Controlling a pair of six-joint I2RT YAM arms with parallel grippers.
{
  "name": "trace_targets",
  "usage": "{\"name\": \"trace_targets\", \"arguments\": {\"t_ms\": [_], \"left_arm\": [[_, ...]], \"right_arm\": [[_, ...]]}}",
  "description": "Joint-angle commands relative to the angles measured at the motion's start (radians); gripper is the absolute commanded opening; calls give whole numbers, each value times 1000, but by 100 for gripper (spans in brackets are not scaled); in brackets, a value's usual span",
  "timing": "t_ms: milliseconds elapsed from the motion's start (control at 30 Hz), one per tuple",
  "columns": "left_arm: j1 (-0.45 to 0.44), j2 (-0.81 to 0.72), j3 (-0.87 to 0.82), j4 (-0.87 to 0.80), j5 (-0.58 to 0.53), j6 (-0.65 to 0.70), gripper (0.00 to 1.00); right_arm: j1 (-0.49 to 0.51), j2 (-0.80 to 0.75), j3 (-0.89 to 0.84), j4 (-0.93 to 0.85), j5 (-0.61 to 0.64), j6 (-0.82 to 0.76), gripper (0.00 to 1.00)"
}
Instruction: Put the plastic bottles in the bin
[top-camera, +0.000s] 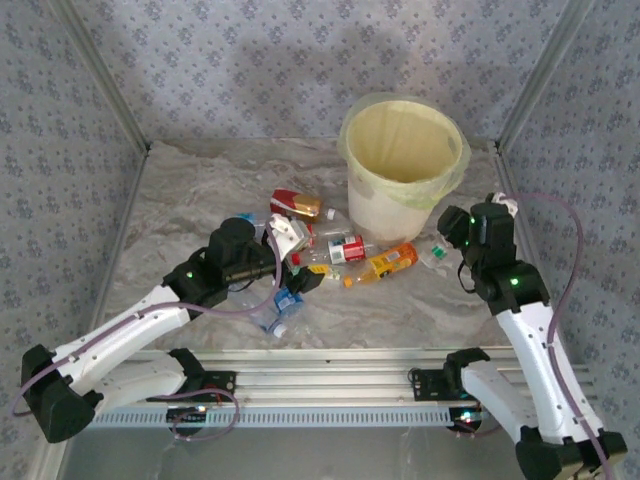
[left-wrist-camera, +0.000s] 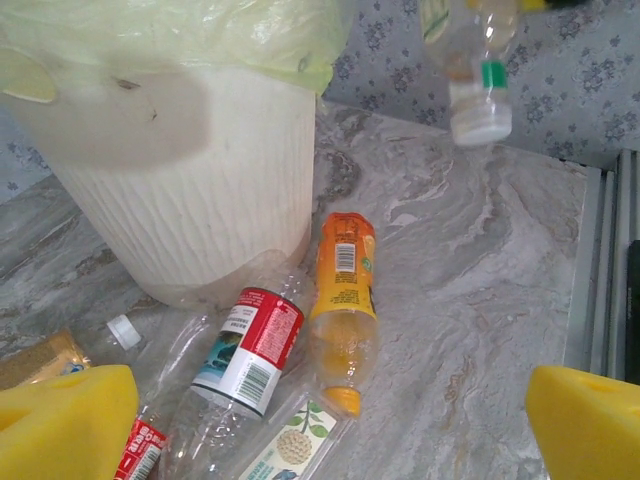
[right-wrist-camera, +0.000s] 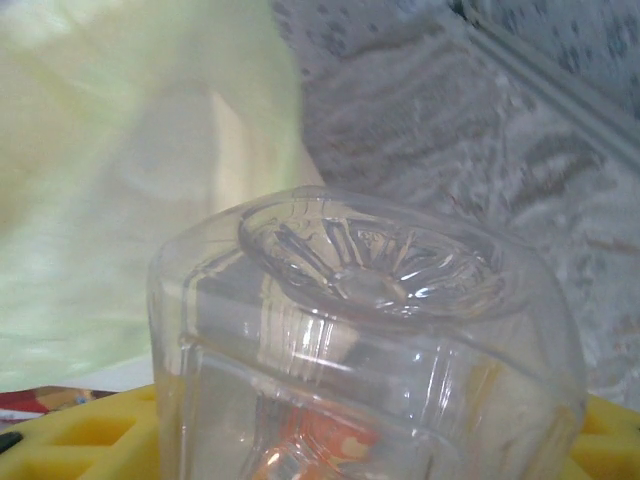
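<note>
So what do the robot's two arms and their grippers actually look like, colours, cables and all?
The left arm and right arm have white links with black joints and black wrist housings. A small green light glows on each. A thin lilac cable runs along each arm. The fingers carry bright yellow pads.

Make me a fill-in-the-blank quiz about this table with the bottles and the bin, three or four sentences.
1. The bin is lined with a pale yellow-green ___.
2. The right gripper holds a clear bottle with its cap pointing ___.
3. The orange bottle lies on its ___ on the table.
4. The left gripper has its jaws ___.
Missing words: bag; down; side; open.
</note>
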Motion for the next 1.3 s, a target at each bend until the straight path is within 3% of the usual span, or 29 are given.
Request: {"name": "trace_targets", "arguments": {"t_ms": [0,233,567,933,1067,1267], "left_arm": [[-5,-22,-10,30,-14,-3,100],[-4,-26,-9,24,-22,6,100],[-4,-22,-13,29,-23,5,100],[-5,-18,-11,20,-41,22,100],[-4,-19,-9,17,-41,23,99],[-5,-15,-8,16,-38,20,100]], "right_arm": [[86,45,117,-36,145,-111,62],[263,209,382,4,312,-303,62],[283,432,650,79,302,-500,62],[191,747,984,-69,29,-551,63],[124,830,1036,-132,-123,-520,63],[54,914,1066,-235,-241,-482,63]]}}
